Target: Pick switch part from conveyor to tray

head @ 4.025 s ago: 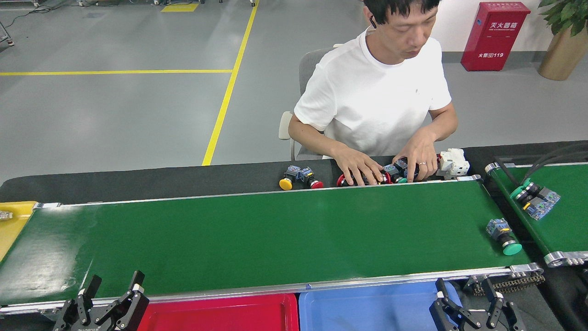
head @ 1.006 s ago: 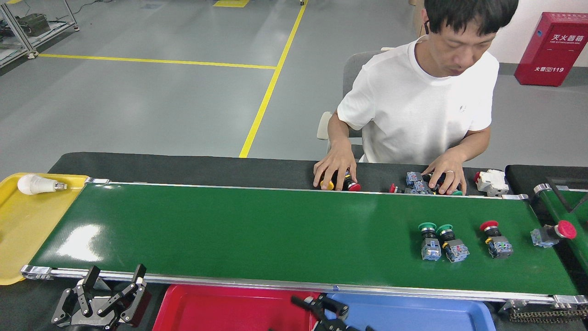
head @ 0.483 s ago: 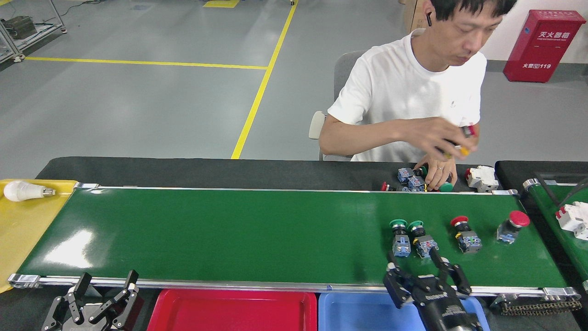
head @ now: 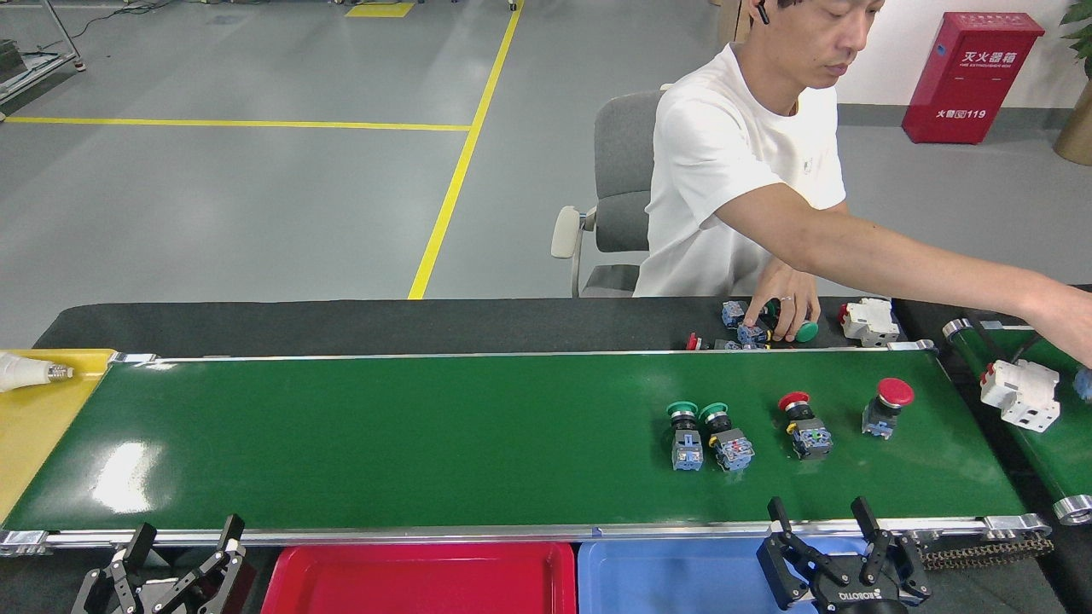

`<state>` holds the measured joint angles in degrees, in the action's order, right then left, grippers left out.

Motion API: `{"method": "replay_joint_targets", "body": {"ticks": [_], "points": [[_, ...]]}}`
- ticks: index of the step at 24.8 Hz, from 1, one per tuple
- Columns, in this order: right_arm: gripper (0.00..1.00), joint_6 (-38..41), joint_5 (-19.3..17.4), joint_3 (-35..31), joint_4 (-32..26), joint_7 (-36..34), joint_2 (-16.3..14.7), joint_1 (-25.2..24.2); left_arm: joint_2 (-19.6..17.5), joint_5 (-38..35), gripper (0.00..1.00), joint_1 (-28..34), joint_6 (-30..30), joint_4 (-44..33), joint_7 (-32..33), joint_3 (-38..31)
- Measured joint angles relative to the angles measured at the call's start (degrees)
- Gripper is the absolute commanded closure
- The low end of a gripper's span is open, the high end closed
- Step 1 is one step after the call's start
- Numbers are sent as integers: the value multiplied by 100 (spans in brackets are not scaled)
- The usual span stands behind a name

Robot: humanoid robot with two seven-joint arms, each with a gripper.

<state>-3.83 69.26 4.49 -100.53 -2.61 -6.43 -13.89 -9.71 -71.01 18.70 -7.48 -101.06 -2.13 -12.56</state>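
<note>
While four push-button switches (head: 747, 426) lie right of centre on the conveyor (head: 426, 443), right pincer (head: 840, 539) spread apart at lower right, left pincer (head: 171, 558) spread apart at lower left, red tray (head: 418, 580) bottom centre.

A factory or industrial workshop floor is showing here: grey sealed concrete floor (head: 213, 196) is carrying yellow painted lane lines (head: 444, 162), a long green conveyor (head: 426, 435) with an aluminium frame is running left to right, and a red fire-extinguisher cabinet (head: 968, 77) is standing against the far right wall.
</note>
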Motion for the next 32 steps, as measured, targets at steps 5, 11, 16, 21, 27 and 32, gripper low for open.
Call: {"method": "replay_joint_targets", "body": {"ticks": [5,11,16,21,27,32], "points": [[0,-13,38,282,1,78,37,124,10,0,0,2,-27,0,5,27],[1,-541,294,980,183,854,37,803,36,0,0,-4,-436,0,9,30],[2,-885,339,1189,658,1277,40,1233,39,-4,0,-104,-502,0,9,42],[4,-950,336,1378,1408,1460,332,1908,39,-22,0,-270,-510,3,9,68],[6,-871,327,1711,1758,1478,449,2195,39,-40,0,-447,-531,54,10,346],[11,-691,320,1734,1839,1480,543,2363,39,-42,0,-450,-488,66,10,492]]}}
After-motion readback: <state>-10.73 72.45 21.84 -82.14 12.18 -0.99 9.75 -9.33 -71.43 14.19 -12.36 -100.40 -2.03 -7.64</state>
